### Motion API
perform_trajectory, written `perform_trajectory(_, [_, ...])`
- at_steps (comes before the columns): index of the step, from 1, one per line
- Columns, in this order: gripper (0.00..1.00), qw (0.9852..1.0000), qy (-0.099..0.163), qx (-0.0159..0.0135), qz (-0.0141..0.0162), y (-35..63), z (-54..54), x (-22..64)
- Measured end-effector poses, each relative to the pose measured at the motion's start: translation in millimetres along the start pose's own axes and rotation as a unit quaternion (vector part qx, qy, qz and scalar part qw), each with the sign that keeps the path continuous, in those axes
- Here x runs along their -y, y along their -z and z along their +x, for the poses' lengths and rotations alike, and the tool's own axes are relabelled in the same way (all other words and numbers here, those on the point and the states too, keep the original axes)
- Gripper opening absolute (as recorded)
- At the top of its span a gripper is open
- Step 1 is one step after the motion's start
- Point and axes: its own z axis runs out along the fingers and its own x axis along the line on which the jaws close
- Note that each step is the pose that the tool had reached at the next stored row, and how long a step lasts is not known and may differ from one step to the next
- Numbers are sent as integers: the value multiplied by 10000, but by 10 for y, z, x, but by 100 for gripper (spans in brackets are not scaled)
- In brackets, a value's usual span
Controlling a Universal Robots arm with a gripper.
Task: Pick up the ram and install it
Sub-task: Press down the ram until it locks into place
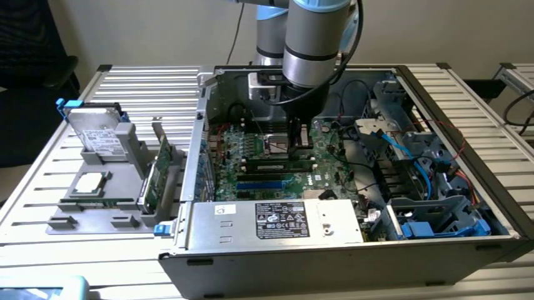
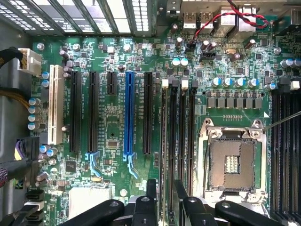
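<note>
over the memory slots: ram down, grip released

at the exterior view's left, the grey parts holder [image 1: 84, 219] is noted, a taller green card [image 1: 155, 175] stood in it. further right, the ram [image 1: 279, 167] is seen upright along the black memory slots [image 2: 181, 136] on the motherboard [image 2: 113, 127], judged seated so its edge meets the contacts. just above it the gripper [image 1: 298, 151] is held, fingers [image 2: 151, 190] parted astride the stick, nothing clamped.
</note>
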Motion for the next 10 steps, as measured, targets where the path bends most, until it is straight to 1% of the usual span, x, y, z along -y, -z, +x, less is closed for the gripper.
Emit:
perform_trajectory(3, [26,10000,5,0,0,0,0,0])
perform_trajectory(5, [14,10000,8,0,0,0,0,0])
perform_trajectory(6, [14,10000,9,0,0,0,0,0])
perform_trajectory(7, [11,10000,11,0,0,0,0,0])
perform_trajectory(10, [11,10000,11,-1,2,1,-2,4])
